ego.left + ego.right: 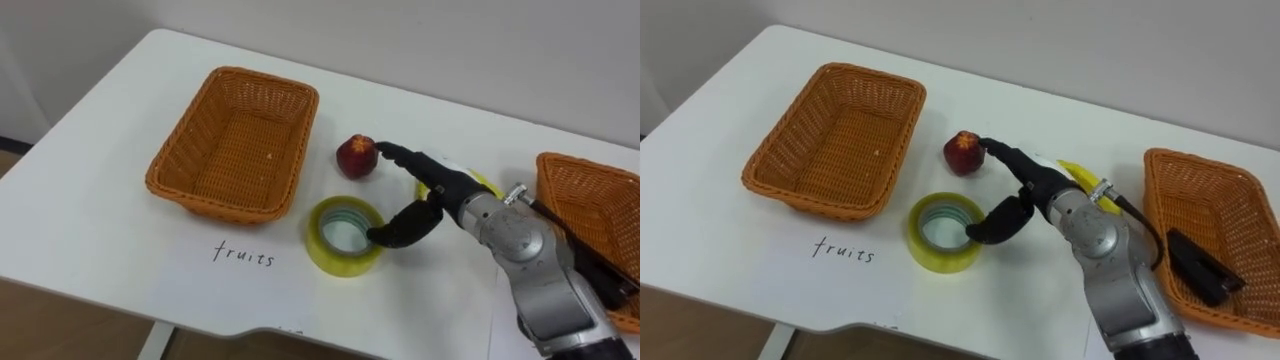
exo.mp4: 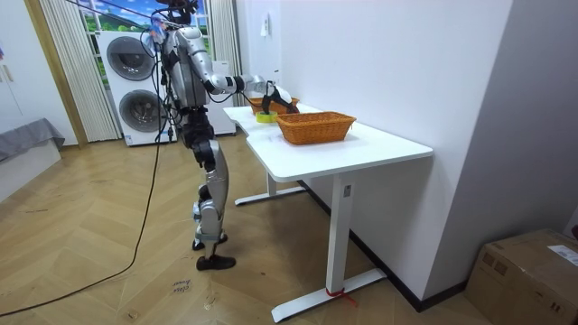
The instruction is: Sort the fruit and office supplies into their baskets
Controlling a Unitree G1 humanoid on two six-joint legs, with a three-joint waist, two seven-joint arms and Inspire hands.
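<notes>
Apple (image 1: 356, 156), red: on the bench (image 1: 90, 230) just beside the fruits basket (image 1: 235, 140), its likely destination. Your right hand (image 1: 442, 188) reaches it with fingers (image 1: 400, 155) apart, tips touching, not yet closed.

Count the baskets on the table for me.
2. The left basket lies above the handwritten label, empty. The right basket sits at the right edge of the table, with a dark object in it. Nothing in view looks able to hide a third.

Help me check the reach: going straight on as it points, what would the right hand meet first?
Probably the apple: the right hand points its straight fingers at it, tips close by; contact unclear. The tape lies beside the thumb, off that line.
</notes>
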